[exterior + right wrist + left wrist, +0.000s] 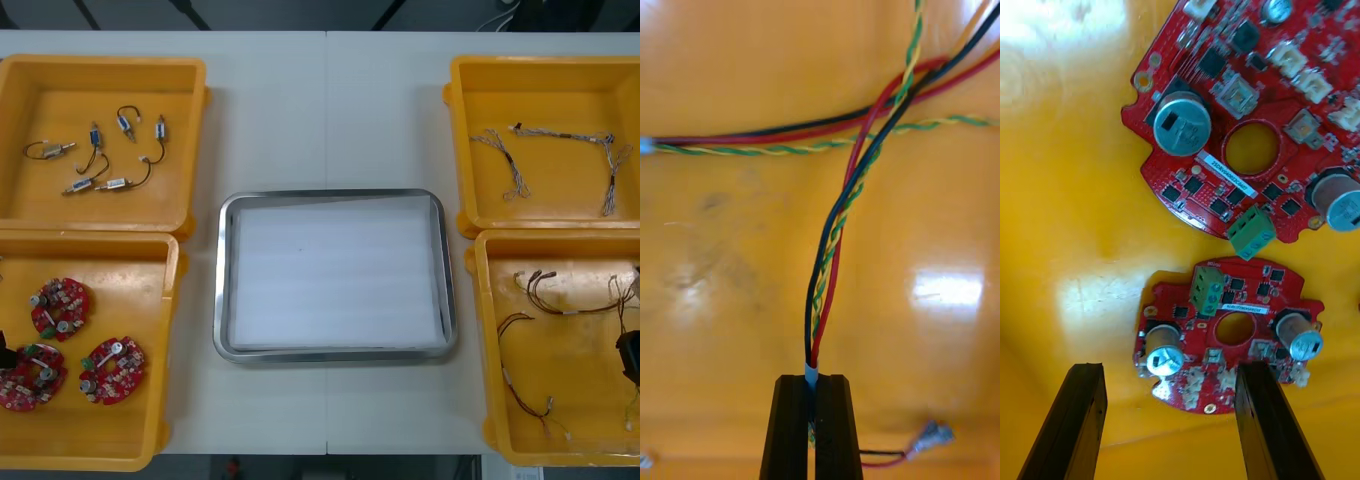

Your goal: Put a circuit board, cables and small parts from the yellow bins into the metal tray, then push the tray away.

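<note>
The light table has a seam running front to back through its middle. A dark floor shows beyond its far edge.

1. Far left yellow bin: holds small metal parts with short black leads.
2. Near left yellow bin: holds three round red circuit boards. The left gripper hangs low over this bin at the table's left edge. It is released, its fingers standing apart, with one board just beyond them.
3. Metal tray: centred between the bins, white inside.
4. Far right yellow bin: holds twisted cables.
5. Near right yellow bin: holds loose cables. The right gripper is inside this bin, clenched on a cable bundle of black, red and yellow-green strands.
</note>
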Controlling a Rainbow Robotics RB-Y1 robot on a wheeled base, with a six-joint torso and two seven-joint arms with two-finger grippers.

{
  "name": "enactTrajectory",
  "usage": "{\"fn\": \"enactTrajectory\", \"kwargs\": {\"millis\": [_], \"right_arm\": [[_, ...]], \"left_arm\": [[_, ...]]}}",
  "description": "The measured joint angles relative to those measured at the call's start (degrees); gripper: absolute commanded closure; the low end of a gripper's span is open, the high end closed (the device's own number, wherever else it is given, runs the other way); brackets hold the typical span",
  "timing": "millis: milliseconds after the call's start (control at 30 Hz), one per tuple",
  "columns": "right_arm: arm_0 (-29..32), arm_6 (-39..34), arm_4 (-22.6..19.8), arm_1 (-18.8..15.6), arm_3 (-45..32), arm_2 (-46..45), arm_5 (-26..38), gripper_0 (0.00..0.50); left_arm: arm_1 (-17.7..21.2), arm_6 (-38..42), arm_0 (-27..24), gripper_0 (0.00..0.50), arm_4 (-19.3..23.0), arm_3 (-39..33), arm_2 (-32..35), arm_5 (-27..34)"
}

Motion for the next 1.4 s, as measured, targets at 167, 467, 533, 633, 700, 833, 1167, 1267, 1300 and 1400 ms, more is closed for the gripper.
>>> {"fn": "enactTrajectory", "kwargs": {"millis": [167, 467, 533, 633, 700, 833, 1167, 1267, 1300, 1400], "right_arm": [[0.06, 0.00, -0.70, 0.37, -6.39, -4.77, 5.19, 0.500], [0.06, 0.01, -2.17, 0.37, -14.60, -9.89, 11.16, 0.500], [-0.13, 0.01, -2.66, 0.37, -16.01, -10.49, 13.31, 0.500], [-1.28, 0.01, -3.39, 0.37, -17.17, -10.85, 16.85, 0.500], [-2.71, 0.01, -3.90, 0.37, -17.47, -10.89, 19.52, 0.500], [-6.26, 0.01, -5.28, 0.37, -17.54, -10.89, 22.48, 0.500], [-12.05, 0.01, -12.94, -1.18, -17.57, -10.80, 22.53, 0.500], [-12.91, 0.01, -13.87, -3.10, -17.62, -9.66, 22.54, 0.500], [-13.29, 0.01, -14.00, -3.88, -17.64, -8.94, 22.54, 0.500], [-14.66, 0.01, -14.30, -5.93, -17.69, -6.47, 22.55, 0.500]], "left_arm": [[-0.01, 2.70, 0.00, 0.000, -1.41, 0.04, -1.31, -0.50], [-0.01, 2.70, 0.00, 0.000, -2.83, 1.28, -3.71, -4.27], [-0.01, 2.70, 0.00, 0.000, -3.04, 1.51, -4.15, -4.68], [-0.01, 2.70, 0.00, 0.000, -3.27, 1.69, -4.24, -4.69], [-0.01, 2.70, 0.00, 0.000, -3.44, 1.89, -4.25, -4.69], [-0.01, 2.70, 0.00, 0.000, -3.85, 2.21, -4.26, -4.70], [-0.01, 2.70, 0.00, 0.075, -4.56, 2.29, -4.60, -4.86], [-0.01, 2.70, 0.00, 0.160, -4.79, 2.30, -5.25, -5.46], [-0.01, 2.70, 0.00, 0.182, -4.85, 2.30, -5.52, -5.63], [-0.01, 2.70, 0.00, 0.368, -4.86, 2.31, -6.02, -5.80]]}}
